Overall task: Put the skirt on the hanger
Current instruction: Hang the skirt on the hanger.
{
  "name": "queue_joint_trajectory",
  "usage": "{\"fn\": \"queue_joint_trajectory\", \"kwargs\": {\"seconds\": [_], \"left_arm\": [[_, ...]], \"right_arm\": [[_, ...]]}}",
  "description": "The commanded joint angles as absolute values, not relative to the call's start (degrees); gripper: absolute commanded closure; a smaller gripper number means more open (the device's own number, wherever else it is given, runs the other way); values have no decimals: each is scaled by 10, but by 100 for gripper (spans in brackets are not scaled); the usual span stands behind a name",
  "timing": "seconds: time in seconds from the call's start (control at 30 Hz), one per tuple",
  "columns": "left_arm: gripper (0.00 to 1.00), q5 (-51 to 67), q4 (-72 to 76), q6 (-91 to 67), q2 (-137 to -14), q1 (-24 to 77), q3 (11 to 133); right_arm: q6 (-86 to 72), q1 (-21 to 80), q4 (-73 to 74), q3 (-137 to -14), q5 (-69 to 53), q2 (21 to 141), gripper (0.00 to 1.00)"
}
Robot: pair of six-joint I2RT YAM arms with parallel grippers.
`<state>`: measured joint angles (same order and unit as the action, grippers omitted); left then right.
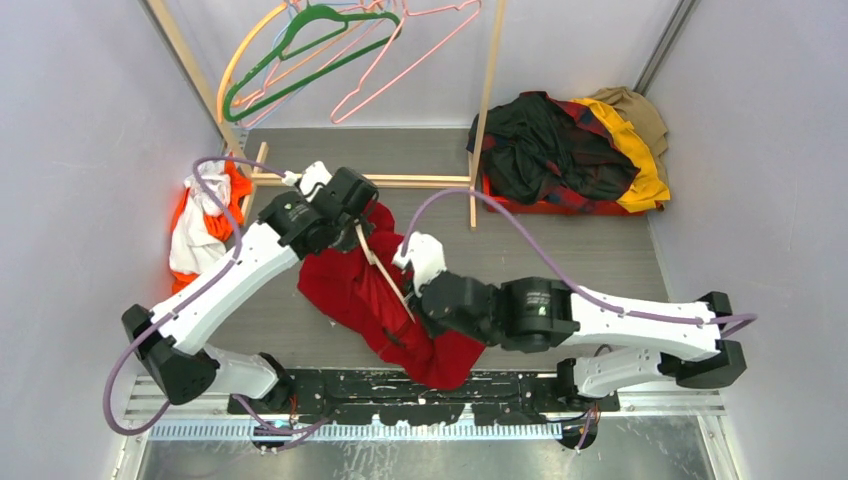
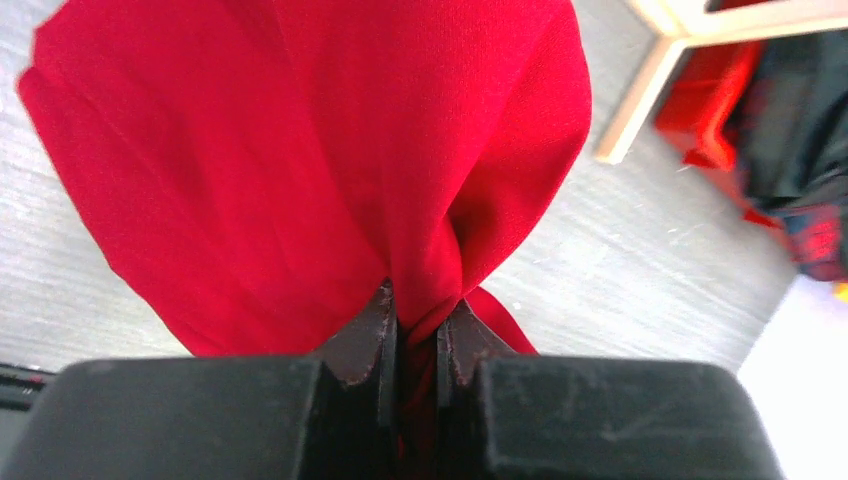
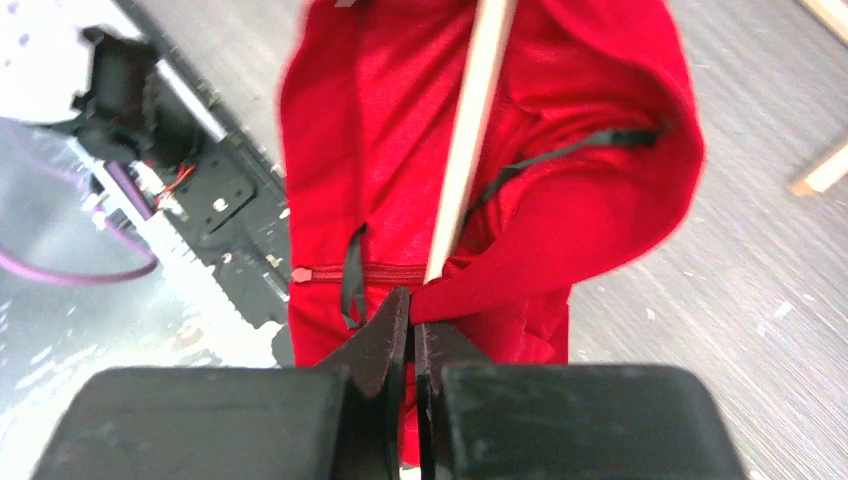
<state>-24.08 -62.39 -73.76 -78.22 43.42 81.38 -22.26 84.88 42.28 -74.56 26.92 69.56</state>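
So the grey table [image 1: 560, 250] fills most of the overhead view, with a wooden rack [image 1: 485, 110] standing at the back of it. The two white arms reach in from the near edge and meet around the middle.

The skirt [image 1: 350, 290] is the big red heap held up off the table between the arms, bunched up rather than spread flat. It runs from just in front of the rack's base down toward the arm mounts. Off to the far right there's a pile of clothes [image 1: 570, 150] in dark plaid, yellow and tan. An orange and white bundle [image 1: 200, 225] sits against the left wall. A green hanger [image 1: 300, 60] and a pink hanger [image 1: 400, 50] dangle from the top of the rack.

The hanger [image 1: 385, 272] is the thin cream one, lying slantwise across the top of the skirt.

The left gripper [image 2: 418, 310] is clamped down on a gathered wad of red fabric at the skirt's far end, and the cloth balloons out past the fingers. The right gripper [image 3: 412, 305] is pinched closed too, with a fold of skirt caught between its tips. The hanger's bar runs right down to those tips, and I honestly can't tell if it's nipped in as well. A zip [image 3: 340, 272] and a couple of black ribbon loops [image 3: 560, 155] show on the skirt in the right wrist view.
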Motion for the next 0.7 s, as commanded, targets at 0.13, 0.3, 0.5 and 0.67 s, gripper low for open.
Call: {"fn": "queue_joint_trajectory", "kwargs": {"seconds": [0.13,0.3,0.5,0.67], "left_arm": [[100,-344,-547,-663,-698,438,844],[100,-398,-318,-548,-627,468,705],[100,-405,-146,-454,-567,482,568],[100,-432,-129,-432,-574,485,556]], "right_arm": [[-287,643,444,-685,241,625,93],[-309,584,343,-608,124,643,95],[-318,579,322,-599,42,690,91],[-305,592,342,-585,47,695,55]]}}
